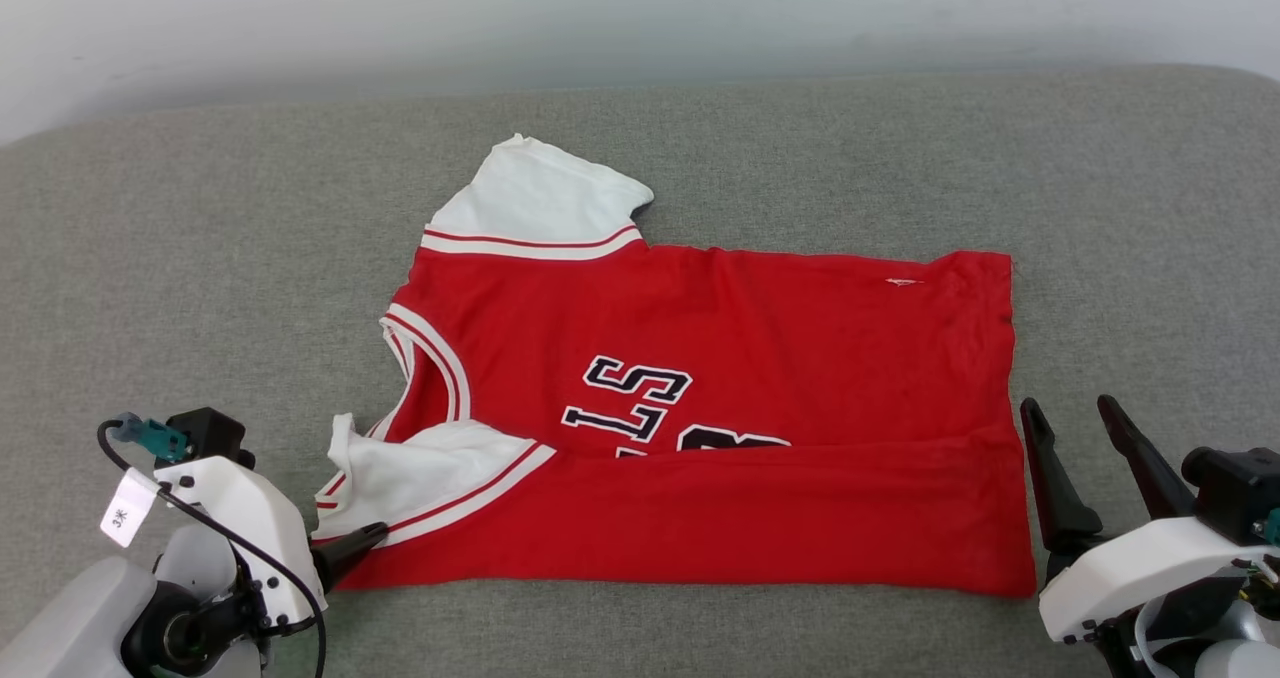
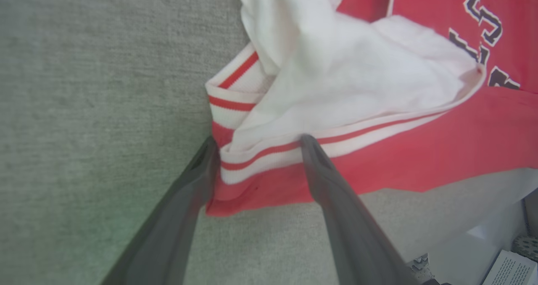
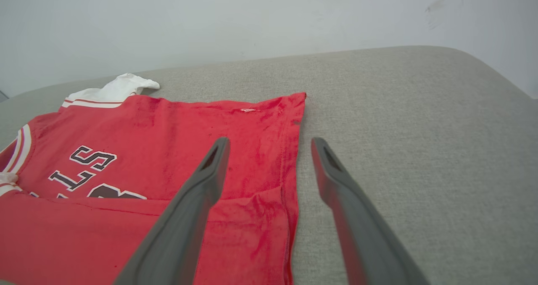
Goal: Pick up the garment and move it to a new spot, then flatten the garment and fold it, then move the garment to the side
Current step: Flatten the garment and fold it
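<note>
Garment (image 1: 780, 348), one, near edge folded over, two pairs of jaws, spread

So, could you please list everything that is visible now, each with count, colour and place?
garment: one, red with white sleeves and dark lettering, lying partly folded on the middle of the cushion.
cushion: one, grey, under the garment.
wall: one, pale, behind the cushion.
tag: one, white, hanging at the left arm.
left pincer: one, dark fingers, open, astride the garment's near left corner.
right pincer: one, dark fingers, open, by the garment's right edge.
</note>
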You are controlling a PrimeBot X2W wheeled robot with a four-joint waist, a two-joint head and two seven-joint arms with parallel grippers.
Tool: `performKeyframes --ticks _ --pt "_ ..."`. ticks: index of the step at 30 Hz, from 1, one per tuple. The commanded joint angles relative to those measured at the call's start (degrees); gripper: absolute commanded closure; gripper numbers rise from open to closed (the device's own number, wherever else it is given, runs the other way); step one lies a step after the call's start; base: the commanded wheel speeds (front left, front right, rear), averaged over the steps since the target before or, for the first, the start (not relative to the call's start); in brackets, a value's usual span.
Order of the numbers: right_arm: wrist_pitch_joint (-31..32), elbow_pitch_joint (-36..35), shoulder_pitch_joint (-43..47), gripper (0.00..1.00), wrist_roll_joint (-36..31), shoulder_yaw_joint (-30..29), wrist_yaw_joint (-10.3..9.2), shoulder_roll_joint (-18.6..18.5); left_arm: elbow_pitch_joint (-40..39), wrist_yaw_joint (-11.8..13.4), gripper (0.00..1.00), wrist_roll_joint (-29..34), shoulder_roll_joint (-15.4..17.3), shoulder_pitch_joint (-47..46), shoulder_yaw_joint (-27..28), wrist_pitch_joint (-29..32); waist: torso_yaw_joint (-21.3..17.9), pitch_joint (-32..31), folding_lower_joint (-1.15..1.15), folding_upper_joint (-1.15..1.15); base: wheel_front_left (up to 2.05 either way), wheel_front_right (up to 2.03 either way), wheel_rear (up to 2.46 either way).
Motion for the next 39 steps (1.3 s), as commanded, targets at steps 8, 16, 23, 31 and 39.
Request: performKeyframes --ticks 8,16,23,31,39 --pt "1.4 0.3 -0.9 0.00 1.7 -1.4 -0.04 0.3 5.2 -2.8 1.00 0.6 -5.9 3.1 -5.0 1.1 -0.3 0.8 0.00 0.00 0.00 0.00 0.00" --pt "9.5 1.9 0.0 0.00 4.6 -4.7 -0.04 -1.2 5.0 -5.0 1.00 4.2 -5.4 0.7 -3.9 -5.4 1.4 -1.1 0.00 0.00 0.00 0.00 0.00" --pt "29.9 2.6 1.7 0.00 6.3 -6.3 -0.03 -3.5 -1.2 -3.4 1.00 6.6 -2.4 1.5 -2.1 -10.0 2.5 -3.1 0.00 0.00 0.00 0.00 0.00" --pt "38.7 2.0 0.1 0.00 6.8 -1.9 -0.04 -5.3 -7.6 -1.7 1.00 8.0 -0.9 1.4 -1.8 -10.7 4.2 -0.9 0.00 0.00 0.00 0.00 0.00" --pt "40.4 9.1 -1.4 0.00 7.9 2.5 -0.03 -4.5 -8.5 -2.0 1.00 8.4 -1.3 1.2 -1.7 -12.0 5.1 1.4 0.00 0.00 0.00 0.00 0.00"
